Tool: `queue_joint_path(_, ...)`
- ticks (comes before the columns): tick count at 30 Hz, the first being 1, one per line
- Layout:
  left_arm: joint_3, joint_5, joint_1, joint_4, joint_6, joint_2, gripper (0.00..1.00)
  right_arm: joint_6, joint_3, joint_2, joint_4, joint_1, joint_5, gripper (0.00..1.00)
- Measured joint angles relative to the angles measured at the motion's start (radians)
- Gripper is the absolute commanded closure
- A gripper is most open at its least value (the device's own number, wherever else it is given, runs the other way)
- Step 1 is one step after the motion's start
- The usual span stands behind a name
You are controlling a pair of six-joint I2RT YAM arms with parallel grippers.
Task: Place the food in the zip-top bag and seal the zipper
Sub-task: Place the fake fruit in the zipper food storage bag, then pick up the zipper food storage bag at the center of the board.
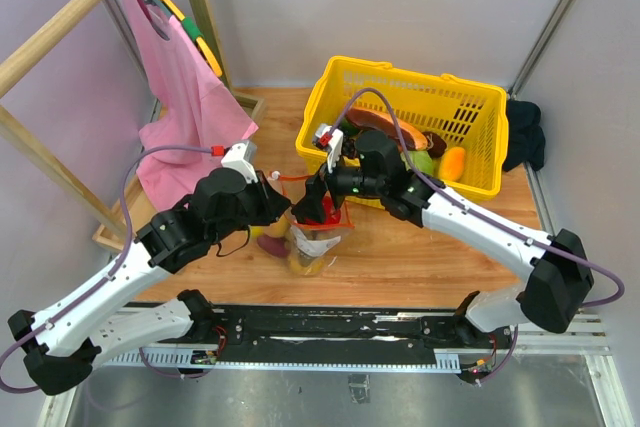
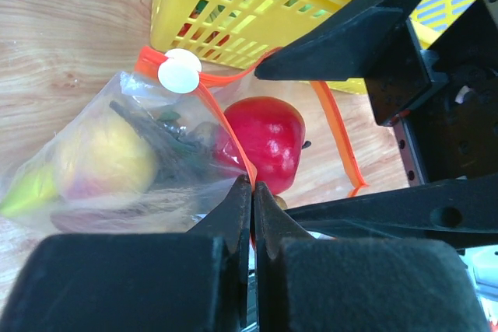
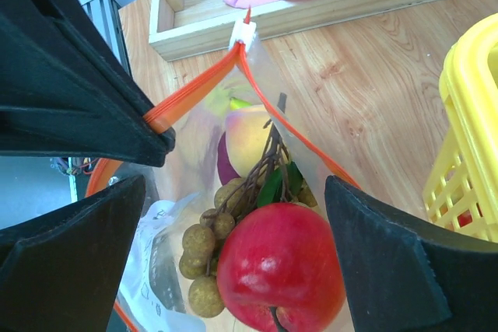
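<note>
One bag lies on the wooden surface, just in front of the one yellow basket, with both arms meeting over it. Its mouth gapes, so the zipper shows as two orange-red strips spread apart. They join at one white slider at the far end. The left gripper is pinched tight on one of these strips, its two fingers pressed together with the strip between them. The right gripper stands wide over the mouth, one finger on each side of the single red piece. The red piece sits between the two strips at the opening. One finger is close against its side, and I cannot tell whether it touches. Deeper in the bag lie one peach, one purple piece and one yellow-green piece beside it, and one cluster of tan balls on a dark stem, at least five balls showing. That makes at least five foods in the bag. One pink cloth hangs from a wooden rail at the far left.
</note>
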Motion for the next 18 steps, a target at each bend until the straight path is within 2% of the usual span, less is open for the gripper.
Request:
queue_joint_path(4, -0.004, -0.001, 0.000, 0.001, -0.003, -0.003, 1.00, -0.013, 0.014, -0.034, -0.050, 0.000, 0.014, 0.01)
queue_joint_path(12, -0.005, -0.002, 0.000, 0.001, -0.003, -0.007, 1.00, -0.064, 0.056, -0.174, -0.274, 0.000, 0.160, 0.00)
queue_joint_path(18, -0.009, -0.008, 0.000, 0.001, -0.006, -0.015, 0.99, -0.076, 0.034, -0.235, -0.404, 0.004, 0.215, 0.07)
